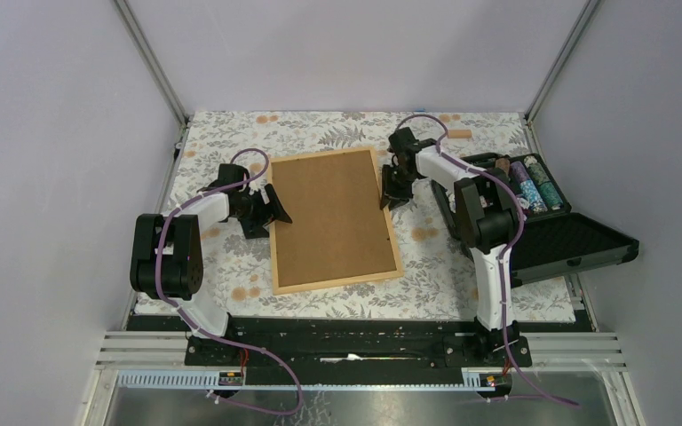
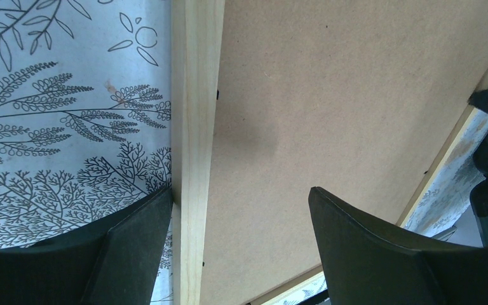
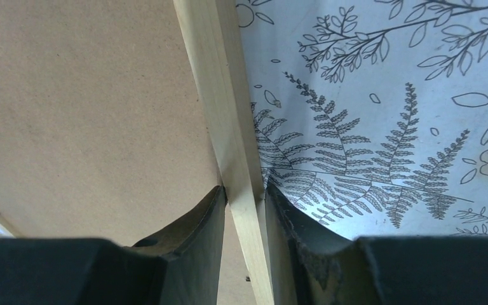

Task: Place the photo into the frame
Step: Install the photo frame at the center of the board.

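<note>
The frame lies back up mid-table, a brown board filling it, with an open black case to its right. The right gripper pinches the frame's right rail. The left gripper stands wide astride the left rail.

We log the frame as pale natural wood, with a light yellowish grain in both wrist views. Board inside it: flat mid-brown, no pattern. Cloth: white, printed with grey ferns and leafy sprigs, scattered orange blossoms. Case: black, and its rolls are speckled bluish and green. Left gripper and right gripper: black. Cables: purple
</note>
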You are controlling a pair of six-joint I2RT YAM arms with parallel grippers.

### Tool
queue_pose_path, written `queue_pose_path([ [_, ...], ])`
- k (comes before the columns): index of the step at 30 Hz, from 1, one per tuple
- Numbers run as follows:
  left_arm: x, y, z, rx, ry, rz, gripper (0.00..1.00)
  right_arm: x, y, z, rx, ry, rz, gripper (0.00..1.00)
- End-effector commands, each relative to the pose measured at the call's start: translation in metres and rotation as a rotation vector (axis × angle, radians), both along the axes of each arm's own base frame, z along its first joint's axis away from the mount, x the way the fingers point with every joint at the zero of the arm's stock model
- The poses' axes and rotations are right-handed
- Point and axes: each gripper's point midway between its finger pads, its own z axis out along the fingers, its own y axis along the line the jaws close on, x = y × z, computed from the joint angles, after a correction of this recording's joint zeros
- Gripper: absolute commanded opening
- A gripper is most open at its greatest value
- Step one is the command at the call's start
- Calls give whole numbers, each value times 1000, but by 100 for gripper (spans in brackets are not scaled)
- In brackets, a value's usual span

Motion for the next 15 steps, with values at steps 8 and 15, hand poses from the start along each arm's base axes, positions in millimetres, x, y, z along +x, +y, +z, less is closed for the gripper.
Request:
queue_pose_path([
  [8,-13,-2,-14,-3,57,-16,84,-24,39,-26,52,96,138,42],
  [15,-13,-2,-15,0,60,-15,84,11,25,49,99,-105,80,53],
])
